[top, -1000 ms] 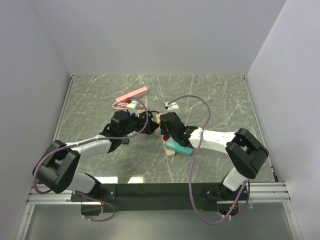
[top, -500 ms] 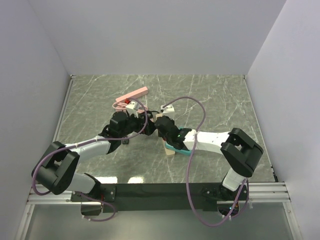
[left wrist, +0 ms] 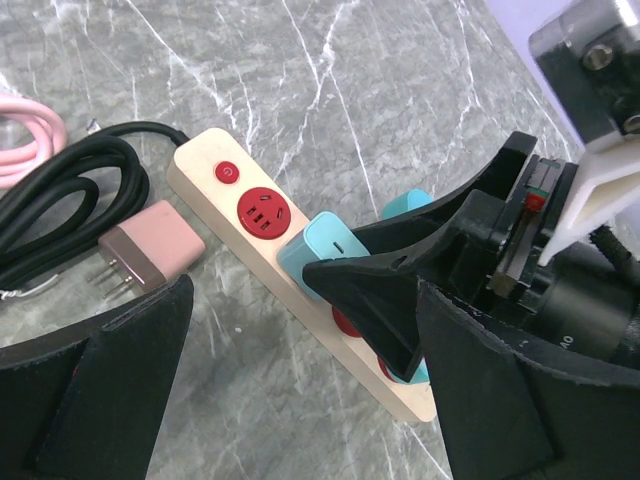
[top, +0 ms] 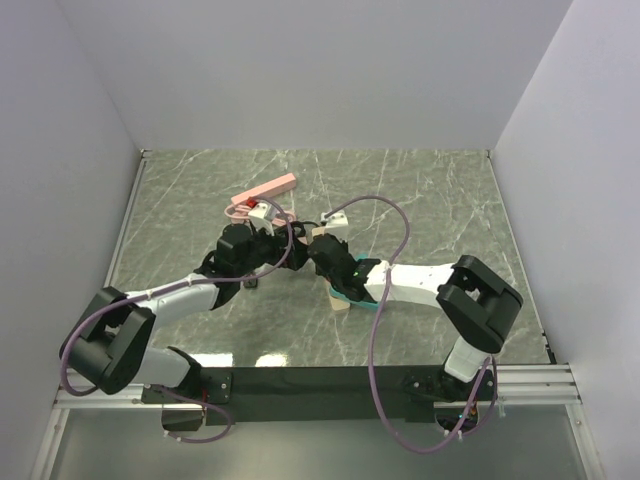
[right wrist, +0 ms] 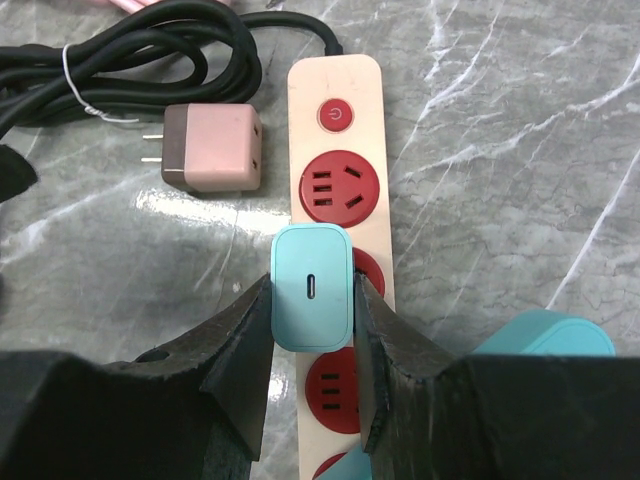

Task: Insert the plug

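The teal plug has shifted leftward with the right gripper, whose jaws pinch its sides. It stands over the second socket of the power strip; whether it is seated cannot be told. The step in hand is judged to be insertion, and the next move likely calls for a straight downward press. The left gripper has its jaws spread.

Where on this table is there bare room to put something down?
Bare marble: the far right corner, between the purple cable and the wall; the near left, between the left arm and the table edge. Crowded: the middle, with left gripper, right gripper, beige power strip, teal plug, pink plug, black cord.
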